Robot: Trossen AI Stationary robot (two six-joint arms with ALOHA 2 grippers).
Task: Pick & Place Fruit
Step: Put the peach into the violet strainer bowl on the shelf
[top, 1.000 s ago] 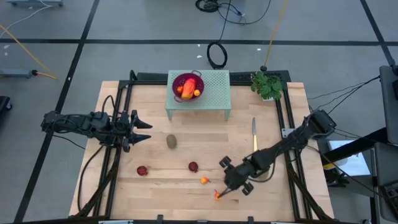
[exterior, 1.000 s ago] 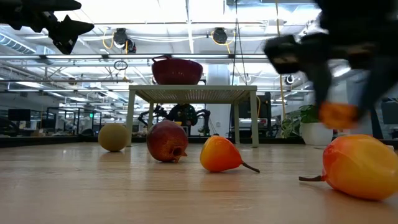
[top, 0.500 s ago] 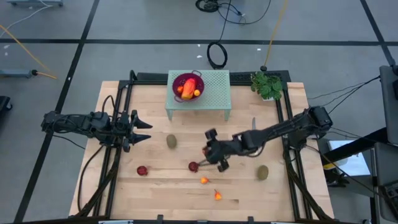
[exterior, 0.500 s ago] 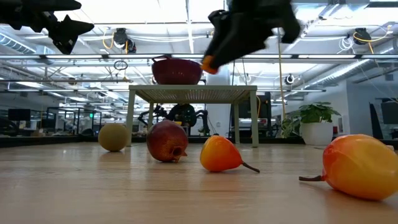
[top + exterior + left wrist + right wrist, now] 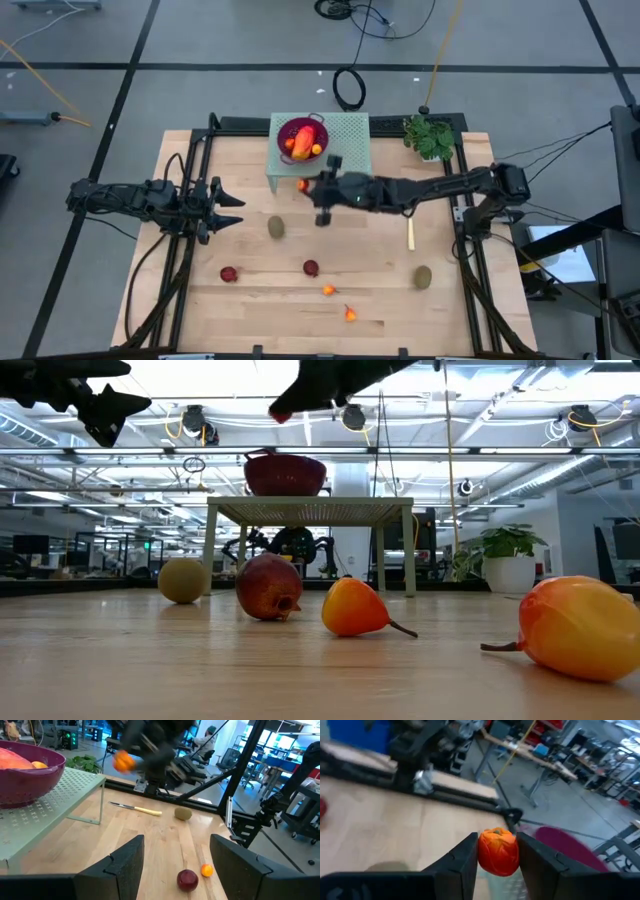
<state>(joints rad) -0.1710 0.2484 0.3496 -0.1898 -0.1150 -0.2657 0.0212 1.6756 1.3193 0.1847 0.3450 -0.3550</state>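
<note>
Just off the front corner of the green stand [image 5: 345, 150], my right gripper [image 5: 310, 186] held a small orange-red fruit [image 5: 498, 851] clamped between its two fingers, raised above the table [image 5: 450, 305]. The step in hand, by my judgement, was the carry: fruit lifted and on its way to the purple bowl [image 5: 288, 131], which sat on the stand with an oblong red-orange fruit [image 5: 304, 139] and other pieces already inside. The next move called for keeping this height, enough to clear the stand's edge and then the bowl's rim, while travelling over the bowl and releasing. The stand's near edge was the closest obstruction; the knife [image 5: 408, 222] lay well apart beneath my forearm. Loose on the boards were two brown-green ovals [image 5: 276, 227], two dark red balls [image 5: 311, 267] and two tiny orange ones [image 5: 328, 290], none in the path. My left gripper [image 5: 225, 207] waited at the table's left side, fingers spread and empty.
</note>
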